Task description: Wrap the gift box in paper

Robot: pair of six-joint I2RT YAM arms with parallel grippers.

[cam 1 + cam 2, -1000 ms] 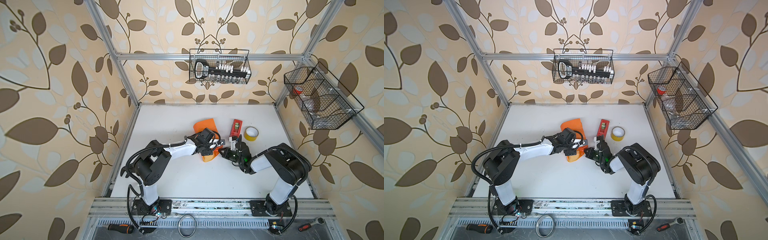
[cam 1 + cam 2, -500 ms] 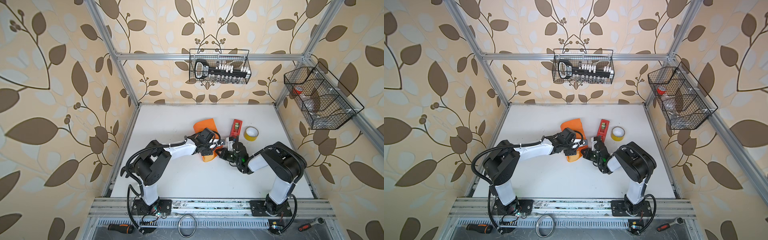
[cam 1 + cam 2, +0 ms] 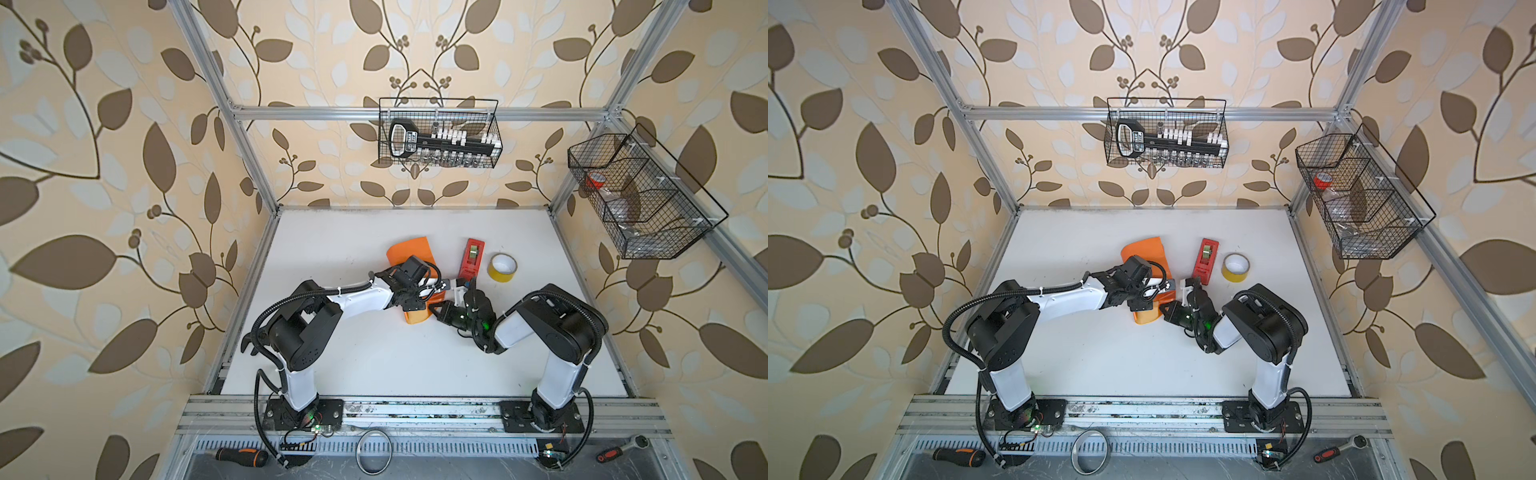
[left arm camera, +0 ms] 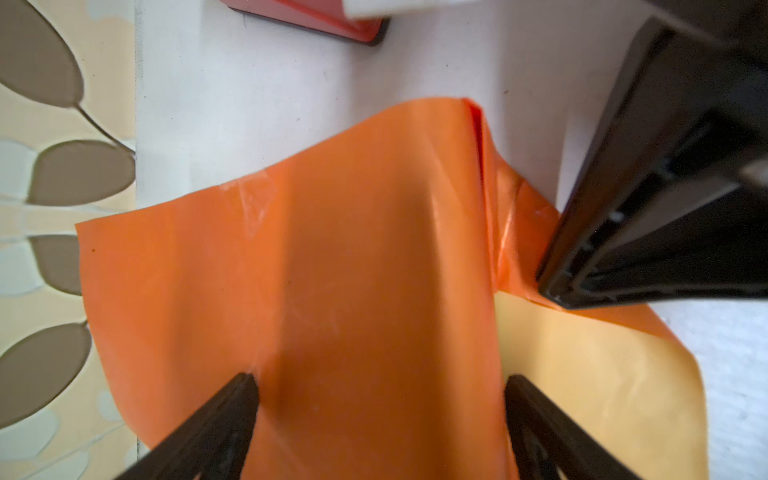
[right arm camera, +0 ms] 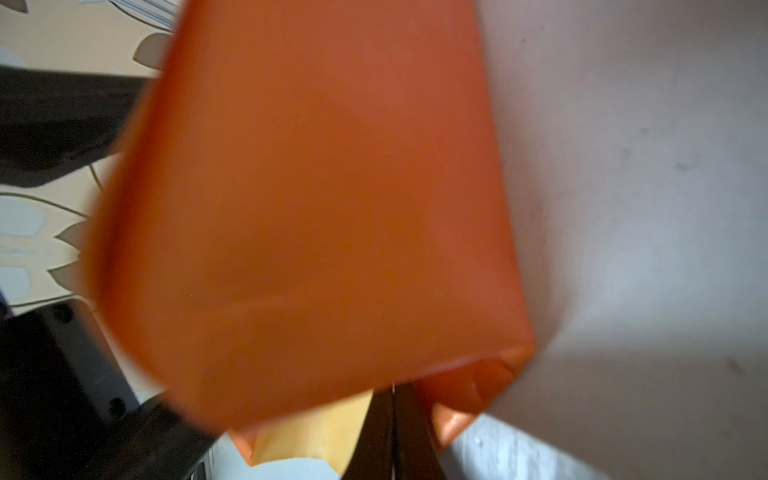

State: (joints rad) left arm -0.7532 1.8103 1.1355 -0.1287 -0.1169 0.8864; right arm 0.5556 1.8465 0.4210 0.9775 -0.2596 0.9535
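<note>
Here, in both top views, we find the paper (image 3: 409,251) just below the middle of the frame on the white table (image 3: 374,365), glossy orange side up. The two arms meet over its lower right part. The gift box itself does not show. The sheet is draped over a box-like form, and we cannot tell more of it than that.

The left gripper (image 4: 381,379) is released. In the left wrist view its two dark fingers (image 4: 232,411) stand wide apart at the bottom of the frame, one on each side of the raised orange band of the sheet.

The right gripper (image 5: 392,419) is clenched, its jaws pressed together at the lower middle of the right wrist view. The yellow-tan underside of the sheet lies to their left and a folded orange corner to their right. In the left wrist view its tip comes in from the right edge and meets a fold of the paper. Whether any of the sheet is pinched between the jaws we cannot tell.

A red tape dispenser (image 3: 471,259) and a yellow tape roll (image 3: 502,268) lie side by side, right of the paper in a top view.
</note>
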